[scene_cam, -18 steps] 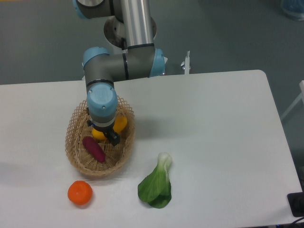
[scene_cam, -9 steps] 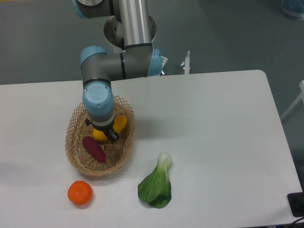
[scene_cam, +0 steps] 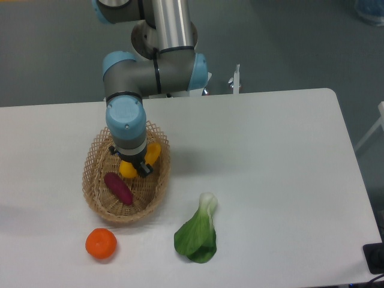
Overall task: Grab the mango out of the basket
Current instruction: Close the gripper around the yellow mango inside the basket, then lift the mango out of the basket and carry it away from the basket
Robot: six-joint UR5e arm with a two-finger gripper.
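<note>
The fixed camera looks down on a smooth white tabletop (scene_cam: 270,156) with rounded corners. An oval basket (scene_cam: 96,193) of light tan wicker, its rim an open lattice, sits at the left. Inside it lies the mango (scene_cam: 153,154), a smooth yellow-orange oval, largely covered by the arm's grey and blue wrist, so that only its two ends show. The gripper (scene_cam: 135,167) points down into the basket right at the mango; its dark fingers (scene_cam: 144,170) sit against the fruit, but whether they are clenched on it cannot be told from this angle. Just beside the mango, lower left in the basket, rests a dark purple oblong vegetable (scene_cam: 118,188). Outside the basket, a round orange citrus fruit (scene_cam: 101,243) lies near its front edge, and a leafy green bok choy (scene_cam: 197,233) with a pale stem lies to the right.
</note>
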